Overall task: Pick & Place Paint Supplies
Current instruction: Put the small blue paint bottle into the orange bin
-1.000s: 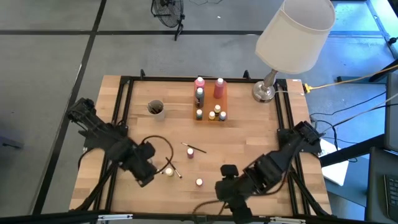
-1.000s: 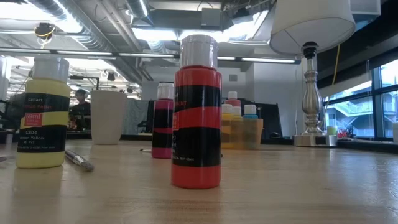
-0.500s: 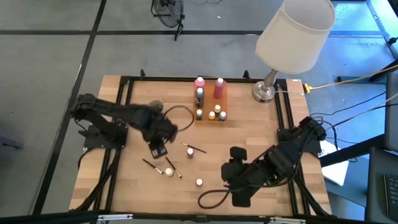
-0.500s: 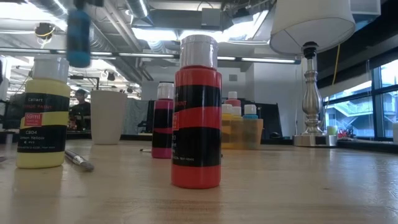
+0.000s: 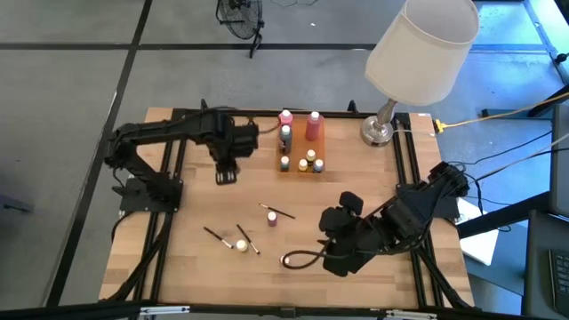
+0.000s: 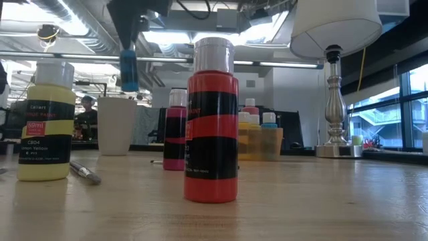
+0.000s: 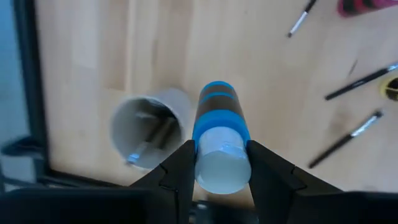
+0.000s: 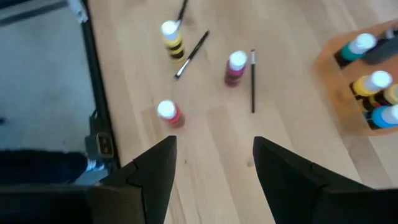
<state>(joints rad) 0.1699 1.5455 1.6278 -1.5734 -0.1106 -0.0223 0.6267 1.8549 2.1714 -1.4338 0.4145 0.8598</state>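
Beside the white cup (image 5: 222, 153), the left gripper (image 5: 226, 169) has swung up from the table's middle, fingers clamped on 1 blue bottle (image 7: 219, 134) held well above it; farther from that cup, the right gripper (image 5: 331, 260) hovers, fingers apart, having edged inward.

A white-shaded lamp (image 5: 418, 53) stands at the wooden table's (image 5: 356, 191) far corner, beside a yellow cable (image 5: 498, 114).

Two dark jointed arms, black cables
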